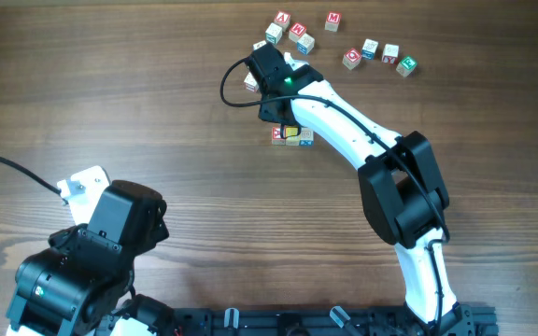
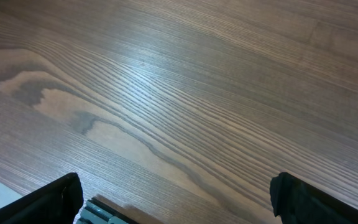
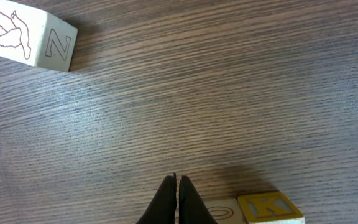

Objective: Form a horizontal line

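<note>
1. Wood-grain table (image 1: 157,112) is the work surface. Nearest the base, the left gripper (image 2: 176,180) hangs over it with its fingers wide apart, holding nothing.
2. Locate the line at mid-table: the red cube (image 1: 277,134), yellow cube (image 1: 291,135) and white cube (image 1: 305,136) sit side by side in a left-to-right row and appear to touch.
3. Check the right gripper (image 3: 177,182). Its fingers are pressed together on nothing, with the tips low over the table near the yellow cube.
4. Treat the line as essentially formed. If you correct it, push lightly with the closed tips, square against one face, so the neighbouring cubes do not skew.
5. Raise the gripper straight up before traversing, because the arm overhangs the row.
6. Leave alone the Z cube (image 3: 33,40) and the loose cubes (image 1: 381,54) farther out.
</note>
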Available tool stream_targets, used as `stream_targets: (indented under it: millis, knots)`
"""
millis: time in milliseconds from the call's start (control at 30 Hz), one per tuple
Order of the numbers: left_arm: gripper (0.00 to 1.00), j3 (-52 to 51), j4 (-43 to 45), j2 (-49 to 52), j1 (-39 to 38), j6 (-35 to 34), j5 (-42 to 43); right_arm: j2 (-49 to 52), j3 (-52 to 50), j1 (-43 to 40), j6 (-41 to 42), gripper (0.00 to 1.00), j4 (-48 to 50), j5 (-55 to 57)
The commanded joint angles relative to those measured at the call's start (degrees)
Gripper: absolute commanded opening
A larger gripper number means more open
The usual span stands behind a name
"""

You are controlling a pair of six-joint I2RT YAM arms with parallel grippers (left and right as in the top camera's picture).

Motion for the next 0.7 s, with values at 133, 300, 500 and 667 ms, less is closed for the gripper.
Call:
stream_targets:
  millis: [133,300,500,667]
  knots:
    - [1.00,-0.09,0.00,-0.15,0.11,-0.98,-0.11,3.13,-0.48,0.02,-0.72,0.05,1.84,-1.27]
    - [1.00,-0.09,0.00,-0.15,0.11,-0.98,-0.11,3.28,-0.48,0.02,-0.92,0.05,1.75,-1.46]
    - [1.00,-0.09,0.00,-0.15,0.11,-0.98,-0.11,3.28,-0.48,0.04,-0.87,0.05,0.20,-3.58]
    - [1.00,-0.09,0.00,-0.15,0.11,-0.98,-0.11,3.26,-0.48,0.04,-0.90,0.05,-0.20,-3.56]
